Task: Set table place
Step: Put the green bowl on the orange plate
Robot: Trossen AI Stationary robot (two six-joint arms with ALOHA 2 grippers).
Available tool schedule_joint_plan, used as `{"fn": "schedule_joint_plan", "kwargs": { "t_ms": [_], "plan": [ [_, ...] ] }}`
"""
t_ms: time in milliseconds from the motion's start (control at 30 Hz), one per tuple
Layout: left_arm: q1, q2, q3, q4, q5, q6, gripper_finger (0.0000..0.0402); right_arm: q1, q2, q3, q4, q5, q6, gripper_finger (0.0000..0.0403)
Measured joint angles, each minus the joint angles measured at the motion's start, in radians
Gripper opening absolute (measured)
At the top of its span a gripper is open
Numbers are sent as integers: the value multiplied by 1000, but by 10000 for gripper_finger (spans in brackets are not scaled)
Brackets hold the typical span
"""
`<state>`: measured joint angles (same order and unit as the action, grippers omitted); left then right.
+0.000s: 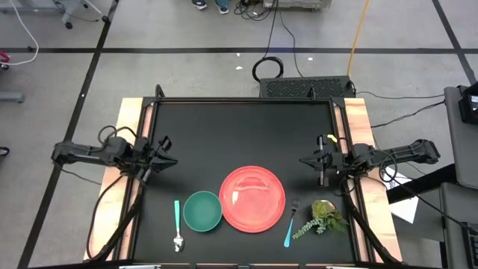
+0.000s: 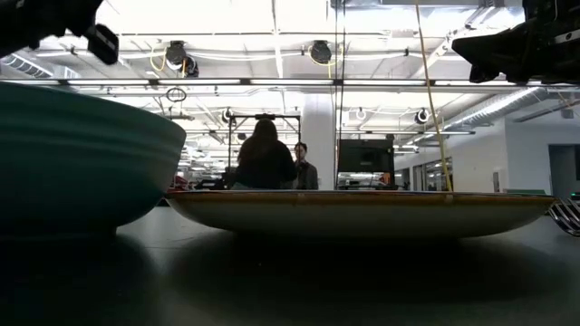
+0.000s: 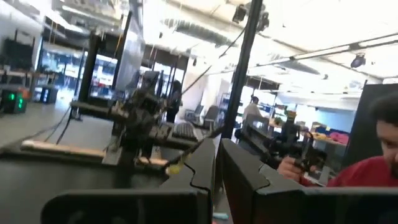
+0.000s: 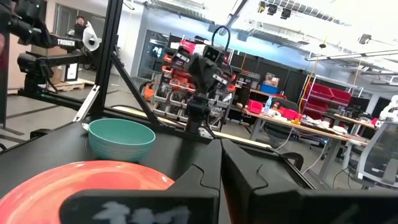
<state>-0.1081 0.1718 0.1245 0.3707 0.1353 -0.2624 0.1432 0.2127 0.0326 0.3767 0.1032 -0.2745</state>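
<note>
On the black table (image 1: pixel 239 127), near its front edge, lies the place: a teal-handled spoon (image 1: pixel 178 224), a green bowl (image 1: pixel 202 211), a red plate (image 1: pixel 252 198) and a teal-handled fork (image 1: pixel 291 223), in a row from left to right. All rest flat on the tabletop. The low view shows the bowl (image 2: pixel 72 163) and plate (image 2: pixel 362 213) from the side. My left gripper (image 1: pixel 173 158) hovers shut at the table's left edge, above and behind the spoon. My right gripper (image 1: pixel 302 160) hovers shut at the right edge, behind the fork. Both hold nothing.
A leafy green plant sprig (image 1: pixel 325 217) lies right of the fork near the front right corner. Pale wooden strips (image 1: pixel 131 142) run along both side edges. The table's far half is bare black surface. People show in the room beyond the table.
</note>
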Motion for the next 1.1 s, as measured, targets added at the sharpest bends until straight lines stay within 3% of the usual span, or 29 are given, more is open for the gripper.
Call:
{"fn": "schedule_joint_plan", "kwargs": {
  "t_ms": [267, 600, 833, 1100],
  "plan": [
    [0, 240, 238, -62, 4, 86, 31, 0, 0, 0, 0, 3, 26, 0],
    [0, 525, 571, -442, 0, 193, 31, 0, 0, 0, -11, 4, 53, 0],
    [0, 608, 634, -587, -4, 171, 31, 0, 0, 0, -18, 4, 42, 0],
    [0, 614, 639, -666, -5, 92, 31, 0, 0, 0, -15, 4, 42, 0]
  ]
}}
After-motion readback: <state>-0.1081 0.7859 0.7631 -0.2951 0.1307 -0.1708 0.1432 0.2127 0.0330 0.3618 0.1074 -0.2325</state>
